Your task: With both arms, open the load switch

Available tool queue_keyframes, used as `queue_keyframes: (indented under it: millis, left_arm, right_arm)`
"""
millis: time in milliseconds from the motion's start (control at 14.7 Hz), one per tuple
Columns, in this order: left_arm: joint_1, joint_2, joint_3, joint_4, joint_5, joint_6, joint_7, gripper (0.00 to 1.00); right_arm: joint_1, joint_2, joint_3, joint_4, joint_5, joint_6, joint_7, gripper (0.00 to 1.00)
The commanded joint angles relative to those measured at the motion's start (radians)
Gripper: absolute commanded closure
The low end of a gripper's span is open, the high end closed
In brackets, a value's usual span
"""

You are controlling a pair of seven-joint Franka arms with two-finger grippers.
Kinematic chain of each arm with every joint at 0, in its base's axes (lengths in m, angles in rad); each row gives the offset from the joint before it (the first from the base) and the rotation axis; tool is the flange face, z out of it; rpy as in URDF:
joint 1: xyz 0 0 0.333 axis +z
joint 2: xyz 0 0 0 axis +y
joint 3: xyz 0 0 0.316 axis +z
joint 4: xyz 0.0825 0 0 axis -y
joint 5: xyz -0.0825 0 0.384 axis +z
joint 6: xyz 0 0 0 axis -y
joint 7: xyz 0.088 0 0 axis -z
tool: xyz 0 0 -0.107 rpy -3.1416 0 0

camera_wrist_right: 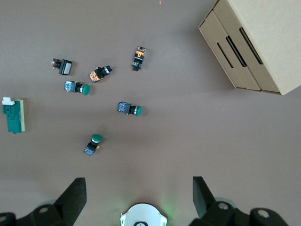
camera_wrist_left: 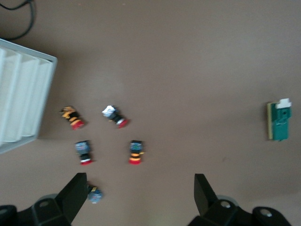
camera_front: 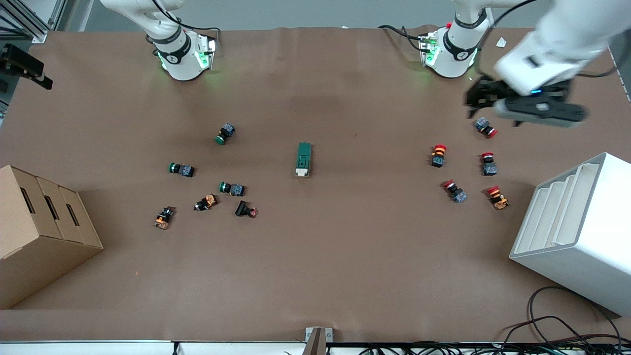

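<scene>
Both grippers hang in the air with nothing between their fingers. From the front view, the left gripper (camera_front: 473, 98) hovers over the table (camera_front: 345, 256) near the left arm's base, just above a red button (camera_front: 486, 127) that belongs to a cluster of red-capped buttons at that end; its fingers cannot be judged from here. The right arm shows only its base (camera_front: 182, 54) and, at the upper left edge, its gripper. The load switch (camera_front: 303, 159) lies flat near the table's middle, apart from everything, its white lever end toward the front camera. Green buttons (camera_front: 225, 133) and other small parts lie scattered toward the right arm's end, with a cardboard box (camera_front: 39, 231) at that edge and a white rack (camera_front: 581, 231) at the left arm's end. The left wrist view shows the left gripper (camera_wrist_left: 138, 190) with its fingers (camera_wrist_left: 75, 193) spread wide apart above bare table, the red buttons, the rack (camera_wrist_left: 21, 94) and the switch (camera_wrist_left: 279, 120) all in sight. The right wrist view shows the right gripper (camera_wrist_right: 138, 195) likewise spread wide, high over its own base, with the switch (camera_wrist_right: 14, 115), green buttons (camera_wrist_right: 129, 109) and box (camera_wrist_right: 256, 42) below.
</scene>
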Motion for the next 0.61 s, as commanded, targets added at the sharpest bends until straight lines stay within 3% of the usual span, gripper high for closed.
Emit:
queue_keyframes:
  millis: [0, 273, 545]
  left_arm:
    - [-0.050, 0.033, -0.085, -0.044, -0.003, 0.095, -0.217, 0.00]
    - [-0.148, 0.057, -0.168, -0.182, 0.020, 0.309, -0.458, 0.00]
    - [-0.340, 0.143, -0.174, -0.288, 0.230, 0.476, -0.747, 0.00]
  right_arm:
    - [-0.035, 0.081, 0.006, 0.030, 0.003, 0.028, -0.005, 0.00]
    - [-0.043, 0.132, 0.011, 0.026, 0.018, 0.045, 0.043, 0.00]
    - [0.122, 0.216, 0.015, 0.029, 0.026, 0.093, 0.565, 0.00]
